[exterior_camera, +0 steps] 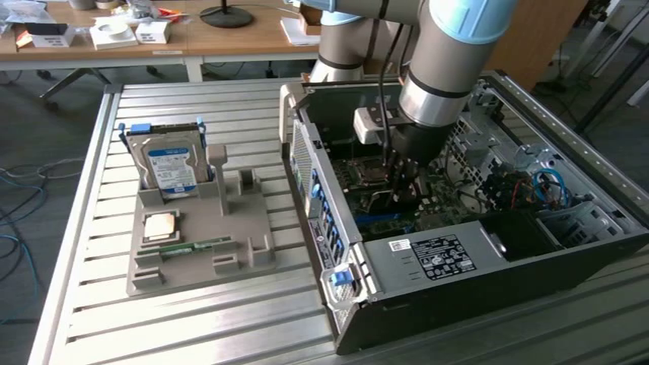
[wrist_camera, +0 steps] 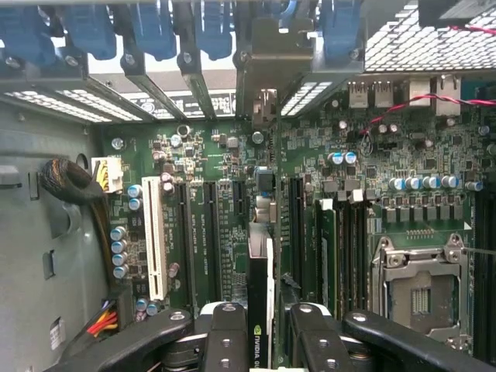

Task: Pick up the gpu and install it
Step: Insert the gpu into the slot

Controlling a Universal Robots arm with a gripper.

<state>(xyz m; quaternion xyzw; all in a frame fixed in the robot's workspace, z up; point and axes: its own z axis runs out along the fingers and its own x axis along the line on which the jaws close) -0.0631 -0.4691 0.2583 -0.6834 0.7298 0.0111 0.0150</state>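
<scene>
Gpu – where is it?
– Inside the case, standing on its edge over the motherboard. If it touches a slot, I cannot tell.
– And the end effector?
– Inside the case too, narrow, its fingers holding the gpu from both sides.
– Outside the case?
– A hard drive stands in a tray on the bench.

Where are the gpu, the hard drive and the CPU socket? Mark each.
gpu (wrist_camera: 258,302): wrist view, card edge.
hard drive (exterior_camera: 170,163): exterior view, blue label.
CPU socket (wrist_camera: 422,291): wrist view, open middle.
</scene>
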